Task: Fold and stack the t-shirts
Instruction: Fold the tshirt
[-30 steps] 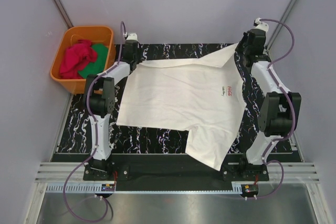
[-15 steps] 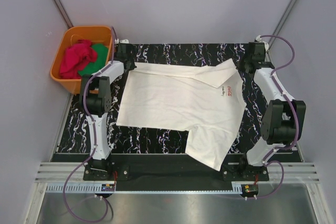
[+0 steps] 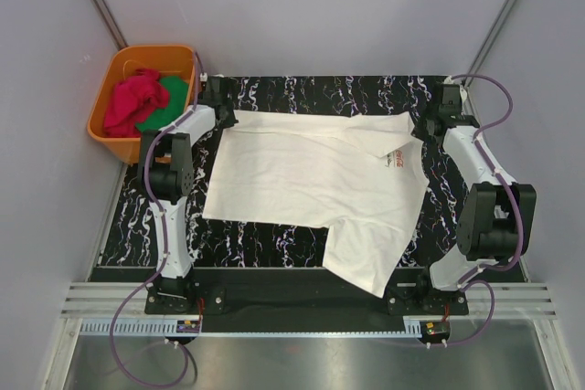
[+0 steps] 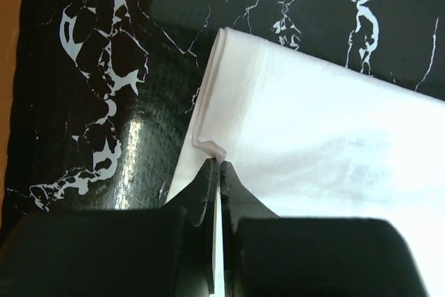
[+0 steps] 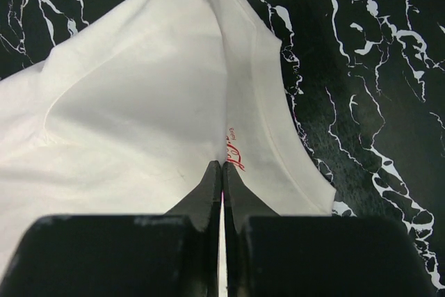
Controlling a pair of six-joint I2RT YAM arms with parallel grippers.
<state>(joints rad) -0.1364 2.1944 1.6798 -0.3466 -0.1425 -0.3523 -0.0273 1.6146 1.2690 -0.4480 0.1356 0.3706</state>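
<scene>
Brushed metal sheeting [image 3: 274, 358] runs along the near edge, seen from above, with the two arm bases bolted just beyond it on a black table top [image 3: 256, 239] veined with white like marble. A large cream t-shirt [image 3: 311, 180] lies spread across the middle of this surface, mostly flat. One part of it, on the near right, reaches down to the table's near edge beside the right arm's base. Further back, on the right side of the shirt, sits a small red-and-black chest print [image 3: 395, 159], and a flap of cloth is doubled over just behind it. The shirt's far edge runs in a nearly straight line between the two arms' tips. At the far left corner of the shirt, the left gripper [image 4: 217, 165] has its black fingers pressed together on a folded corner of the cream cloth; the wrist view shows the hem pinched between the tips, low over the marbled surface. At the far right, the right gripper [image 5: 222, 166] is likewise clamped on the shirt, its fingertips closed on a ridge of fabric right by some small red lettering, with cloth fanning away on both sides. Furthest back, off the table's far left corner, an orange plastic tub [image 3: 155, 49] holds a bunched red t-shirt [image 3: 128, 102] and a green cloth [image 3: 172, 102] beside it.
</scene>
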